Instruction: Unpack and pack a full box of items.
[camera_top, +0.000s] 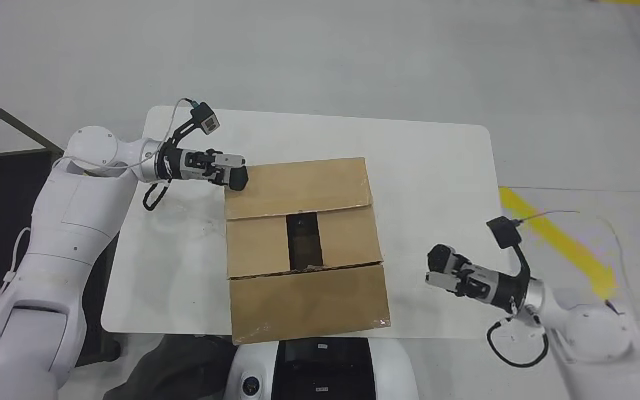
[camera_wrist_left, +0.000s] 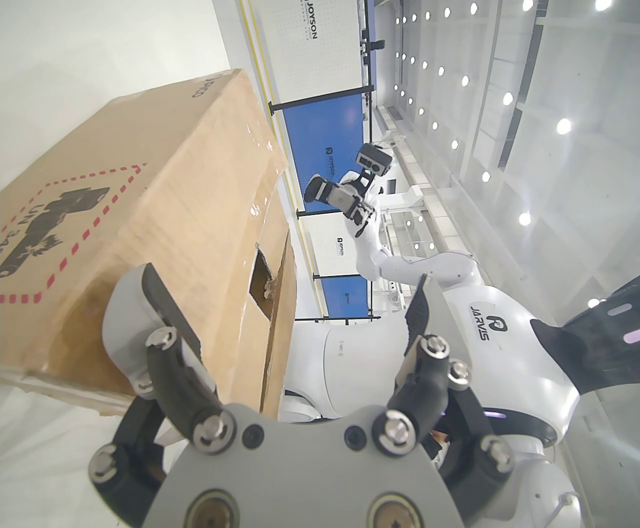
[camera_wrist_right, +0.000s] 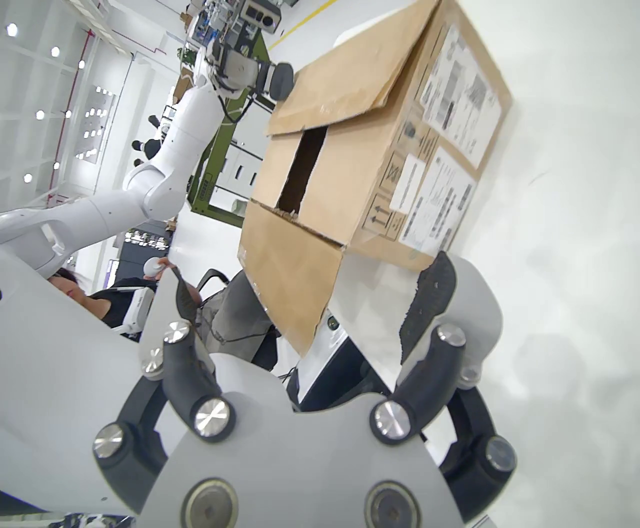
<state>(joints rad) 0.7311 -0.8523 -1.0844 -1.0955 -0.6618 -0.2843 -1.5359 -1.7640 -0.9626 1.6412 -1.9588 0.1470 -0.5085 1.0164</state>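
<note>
A brown cardboard box (camera_top: 300, 245) stands in the middle of the white table (camera_top: 440, 170). Its top flaps are folded in, leaving a dark slot (camera_top: 303, 240) at the centre, and the near flap (camera_top: 308, 302) sticks out toward the table's front edge. My left gripper (camera_top: 233, 173) is open at the box's far left corner, and in the left wrist view one finger (camera_wrist_left: 150, 300) lies close beside the box (camera_wrist_left: 150, 200). My right gripper (camera_top: 441, 268) is open to the right of the box, apart from it, with nothing between its fingers (camera_wrist_right: 430, 295). The labelled side of the box (camera_wrist_right: 440, 150) faces it.
White tabletop stretches between the box and the table's right edge. A yellow floor line (camera_top: 560, 240) runs past the table's right side. A dark surface (camera_top: 20, 180) sits beside the table's left edge.
</note>
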